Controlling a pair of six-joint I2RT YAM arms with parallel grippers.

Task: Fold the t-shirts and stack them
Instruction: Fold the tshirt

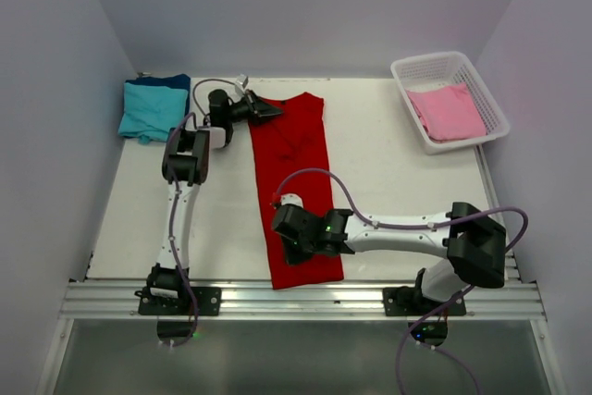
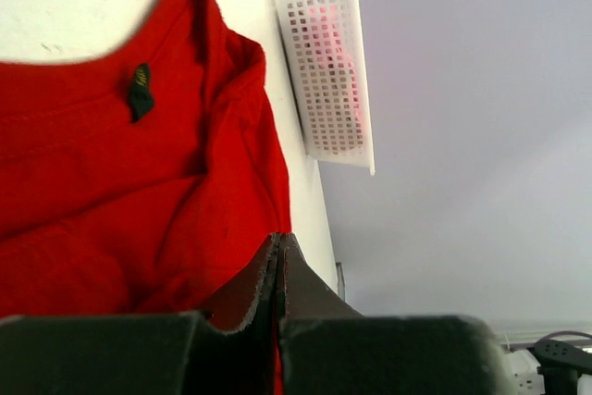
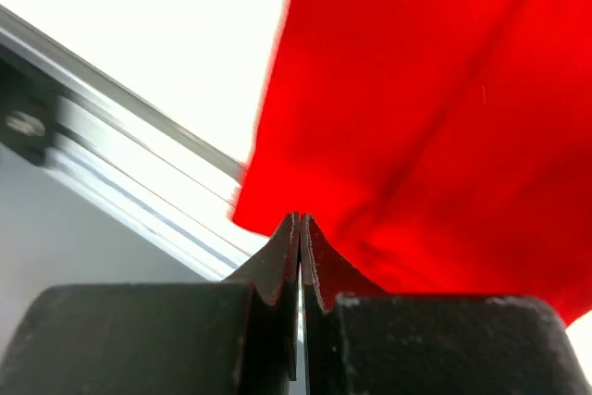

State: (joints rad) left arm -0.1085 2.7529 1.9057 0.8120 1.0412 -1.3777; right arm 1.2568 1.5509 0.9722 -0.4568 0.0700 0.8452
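The red t-shirt [image 1: 296, 173] lies as a long narrow strip down the middle of the table, collar end far, hem end near. My left gripper [image 1: 276, 111] is at its far left corner. In the left wrist view its jaws [image 2: 277, 238] are pressed together right at the cloth's edge [image 2: 111, 210], below the collar label. My right gripper [image 1: 294, 252] is at the near left part. In the right wrist view its jaws [image 3: 299, 219] are shut at the hem corner of the red cloth [image 3: 444, 117]. A teal t-shirt [image 1: 148, 110] lies on a dark blue one [image 1: 171, 81] at the far left.
A white lattice basket [image 1: 407, 76] at the far right holds a pink t-shirt [image 1: 447, 110]; the basket [image 2: 324, 145] also shows in the left wrist view. An aluminium rail [image 1: 296, 298] runs along the near table edge, just past the shirt's hem. White walls close in three sides.
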